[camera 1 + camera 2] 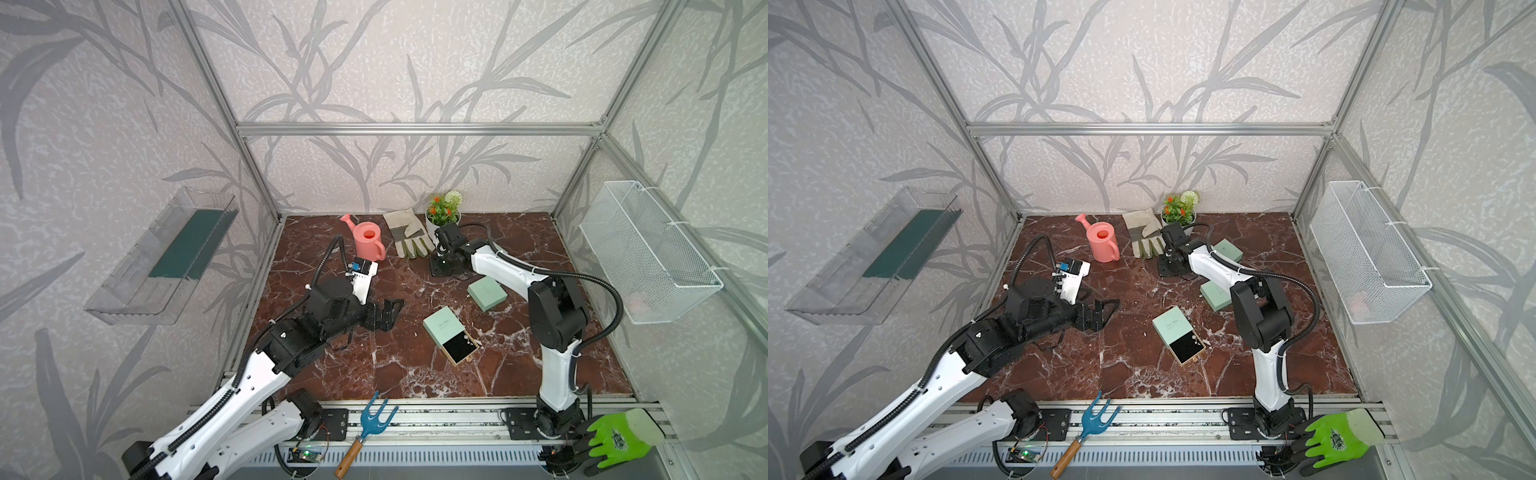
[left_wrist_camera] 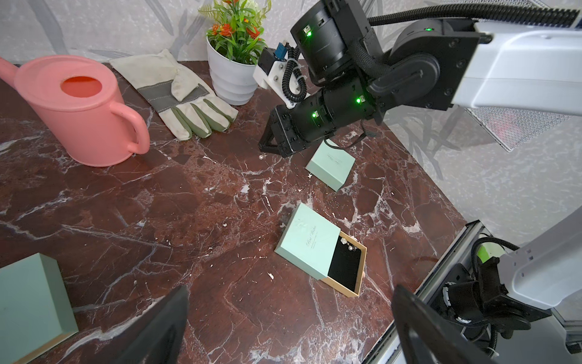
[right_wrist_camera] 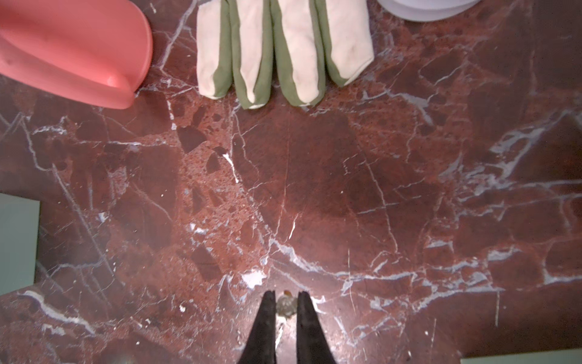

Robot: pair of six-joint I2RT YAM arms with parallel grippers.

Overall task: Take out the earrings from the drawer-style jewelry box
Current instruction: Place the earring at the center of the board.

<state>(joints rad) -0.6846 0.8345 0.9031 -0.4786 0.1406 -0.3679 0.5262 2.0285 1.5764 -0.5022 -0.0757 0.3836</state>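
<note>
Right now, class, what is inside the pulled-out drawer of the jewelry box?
Small pale earrings on black lining, near the sleeve. The sleeve covers the rest of the drawer, hiding anything there.

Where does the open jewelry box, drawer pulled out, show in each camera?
In a top view: open jewelry box below and right of centre.
In a top view: box just below centre.
Left wrist: box below centre.
Right wrist: not visibly in it.
Shared landmark: work glove, in all four.

Mint jewelry box (image 2: 307, 242) (black inside); pink watering can (image 2: 78, 126).
</note>
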